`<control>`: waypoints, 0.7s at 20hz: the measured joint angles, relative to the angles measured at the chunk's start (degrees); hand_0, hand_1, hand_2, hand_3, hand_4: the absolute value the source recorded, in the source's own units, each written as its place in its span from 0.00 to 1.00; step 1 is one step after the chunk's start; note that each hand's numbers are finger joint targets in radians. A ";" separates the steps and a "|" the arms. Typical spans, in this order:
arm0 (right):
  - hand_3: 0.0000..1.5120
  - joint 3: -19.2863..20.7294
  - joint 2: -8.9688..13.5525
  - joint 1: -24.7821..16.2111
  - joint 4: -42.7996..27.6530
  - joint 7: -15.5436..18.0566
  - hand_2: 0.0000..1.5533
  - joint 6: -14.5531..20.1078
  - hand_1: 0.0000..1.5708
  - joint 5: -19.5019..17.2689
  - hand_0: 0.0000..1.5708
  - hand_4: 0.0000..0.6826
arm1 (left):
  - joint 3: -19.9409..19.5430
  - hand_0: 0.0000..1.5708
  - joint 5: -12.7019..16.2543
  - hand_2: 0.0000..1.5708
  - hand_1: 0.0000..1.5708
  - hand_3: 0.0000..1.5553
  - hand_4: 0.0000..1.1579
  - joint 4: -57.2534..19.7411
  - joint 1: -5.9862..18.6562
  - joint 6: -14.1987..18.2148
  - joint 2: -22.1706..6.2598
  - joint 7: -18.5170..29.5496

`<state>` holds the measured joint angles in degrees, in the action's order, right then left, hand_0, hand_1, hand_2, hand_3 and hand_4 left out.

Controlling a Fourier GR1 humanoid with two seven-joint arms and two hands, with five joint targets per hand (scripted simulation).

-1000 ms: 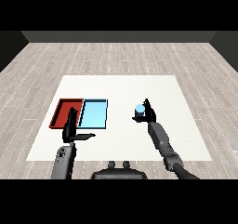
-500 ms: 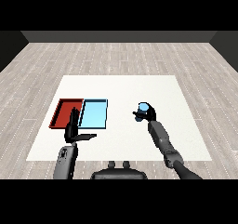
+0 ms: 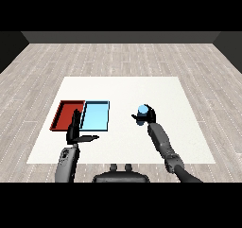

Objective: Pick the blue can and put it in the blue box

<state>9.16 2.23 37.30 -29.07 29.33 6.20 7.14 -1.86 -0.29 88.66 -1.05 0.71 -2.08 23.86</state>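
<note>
The blue can (image 3: 142,111) is upright in my right hand (image 3: 147,116), right of the table's middle; the fingers curl round it, and I cannot tell whether it rests on the table or hangs just above it. The light blue tray (image 3: 96,116) lies left of the middle, a clear gap away from the can. Touching its left side is the red tray (image 3: 64,114). My left hand (image 3: 75,132) is open, fingers straight and pointing up, thumb out to the right, in front of the seam between the two trays.
The white table (image 3: 175,94) stretches around the trays, bounded by its front edge near my forearms. Grey wooden floor surrounds it. My left hand's fingers overlap the front rim of the red tray in the view.
My right hand has closed round the blue can and shifted slightly left with it. The left hand has shifted slightly right.
</note>
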 measured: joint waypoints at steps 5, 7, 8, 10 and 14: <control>0.90 -2.88 -0.24 -1.21 -7.01 -1.06 0.95 2.45 0.93 -2.23 0.93 0.76 | 0.26 0.00 0.42 0.00 0.00 0.00 0.00 -0.39 0.23 -0.85 -0.12 -0.46; 0.90 -3.05 -0.85 -0.37 -7.39 -0.87 0.95 3.01 0.93 -2.45 0.93 0.75 | 0.27 0.00 0.63 0.00 0.00 0.00 0.00 0.63 0.85 -1.34 -0.74 -2.08; 0.91 -4.16 -1.14 -0.44 -8.67 -1.50 0.95 3.71 0.93 -2.04 0.93 0.75 | 1.07 0.00 -0.12 0.00 0.00 0.00 0.00 1.16 0.08 -1.09 -0.41 -1.86; 0.91 -4.41 -0.88 -0.19 -10.50 -2.18 0.95 3.07 0.93 -1.88 0.93 0.77 | 2.12 0.00 -0.45 0.00 0.00 0.00 0.00 0.76 -0.06 -1.55 0.05 -1.48; 0.90 -5.75 -1.15 -0.70 -13.69 -2.62 0.95 2.26 0.92 -1.68 0.92 0.79 | 4.53 0.00 -0.52 0.00 0.00 0.00 0.00 0.29 0.59 -0.86 1.28 -2.11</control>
<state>3.41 1.08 36.60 -42.77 26.71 8.46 5.46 2.67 -0.81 88.94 -0.46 -0.15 -0.80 21.75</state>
